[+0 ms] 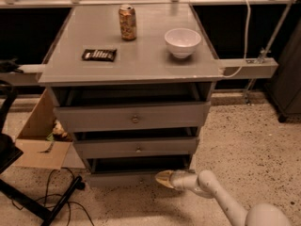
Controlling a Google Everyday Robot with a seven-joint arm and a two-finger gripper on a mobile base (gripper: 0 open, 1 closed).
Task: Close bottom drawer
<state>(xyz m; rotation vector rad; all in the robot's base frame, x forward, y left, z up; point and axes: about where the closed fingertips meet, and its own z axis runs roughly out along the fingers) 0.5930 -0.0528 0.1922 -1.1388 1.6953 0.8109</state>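
Observation:
The bottom drawer (123, 178) is the lowest, slimmest grey front of the cabinet. It stands pulled out a little, with a dark gap above it. Its knob is not visible. My gripper (162, 178) reaches in from the lower right on a white arm. Its yellowish tip lies against the right part of the drawer's front. The middle drawer (136, 148) and the top drawer (134, 117) also stand slightly out, each with a small round knob.
The cabinet top (150, 60) holds a can (127, 22), a white bowl (182, 42) and a dark snack bar (99, 55). A cardboard box (40, 135) sits on the floor at the left. Black stand legs and cables (51, 199) lie at the lower left.

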